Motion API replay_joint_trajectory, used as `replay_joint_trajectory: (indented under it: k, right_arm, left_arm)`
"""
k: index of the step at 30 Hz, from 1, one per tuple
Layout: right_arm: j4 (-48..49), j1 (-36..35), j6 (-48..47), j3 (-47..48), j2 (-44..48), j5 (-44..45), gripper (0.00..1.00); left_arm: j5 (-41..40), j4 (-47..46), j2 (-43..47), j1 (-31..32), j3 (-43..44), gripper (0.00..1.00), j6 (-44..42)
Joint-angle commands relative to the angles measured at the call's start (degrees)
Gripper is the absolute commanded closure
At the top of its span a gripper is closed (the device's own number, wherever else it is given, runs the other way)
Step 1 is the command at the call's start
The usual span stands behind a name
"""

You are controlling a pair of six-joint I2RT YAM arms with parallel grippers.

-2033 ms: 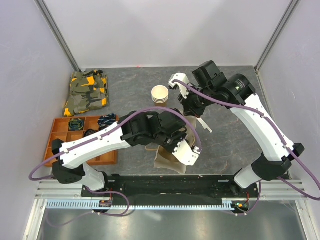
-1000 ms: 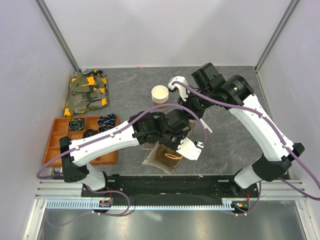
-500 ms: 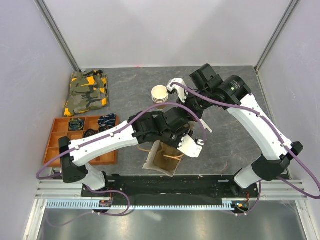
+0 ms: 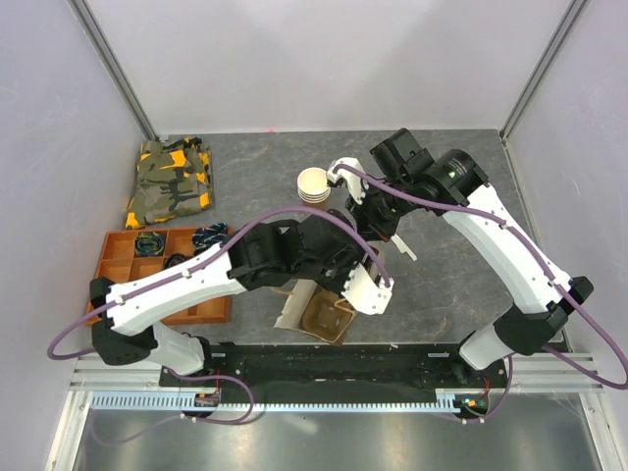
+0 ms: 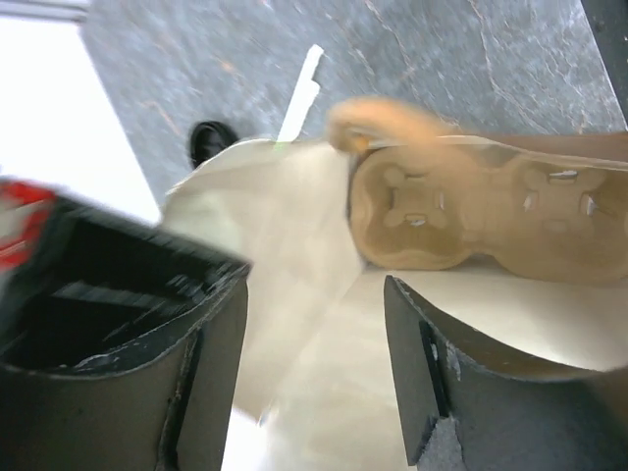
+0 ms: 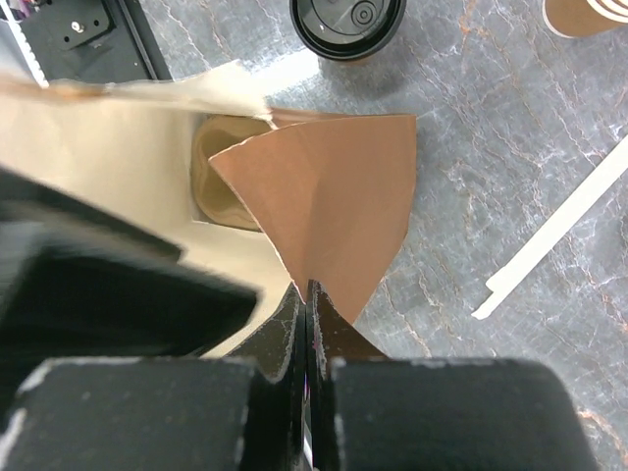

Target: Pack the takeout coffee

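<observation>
Centrally on the grey counter (image 4: 442, 285), near its front edge, a brown paper bag (image 4: 316, 316) is seen with its mouth open. The right end effector (image 6: 309, 294) is clenched on the bag's brown upper flap, which is pinched between its two black jaws in the right wrist view. The left end effector (image 5: 314, 294) is released. Its fingers (image 5: 128, 334) are spread apart over the mouth of the bag and nothing is gripped between them; only the cream inner wall of the bag is shown in the gap. A moulded pulp cup carrier (image 5: 471, 211) is seen inside the bag.

The takeout coffee (image 6: 348, 22) is found outside the bag, upright on the counter just beyond the bag's edge, with its round black lid turned towards the right wrist camera. In the top view it is hidden by the arms. A stack of nested cups (image 4: 314, 184) is placed further back, close to the right arm's wrist and apart from the bag. A thin white strip (image 6: 554, 231) is laid flat on the counter beside the bag.

At the left side, a camouflage cloth (image 4: 169, 182) is laid at the back. An orange compartment tray (image 4: 118, 250) is set in front of it, with small dark items held in some of its compartments.
</observation>
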State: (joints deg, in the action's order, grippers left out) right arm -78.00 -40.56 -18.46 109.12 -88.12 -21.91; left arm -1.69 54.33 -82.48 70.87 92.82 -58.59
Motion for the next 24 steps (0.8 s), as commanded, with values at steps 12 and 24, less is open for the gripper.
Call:
replay_joint_trajectory:
  k: [12, 24]
  right_arm:
    - [-4.71, -0.23, -0.71, -4.44, 4.62, 5.21, 1.00]
    - [-4.01, -0.22, 0.70, -3.21, 4.62, 7.76, 1.00]
  left_arm:
    - [3.45, -5.09, 10.66, 1.81, 8.52, 0.15, 8.65]
    - [6.98, -5.81, 13.13, 1.20, 7.03, 0.03, 15.79]
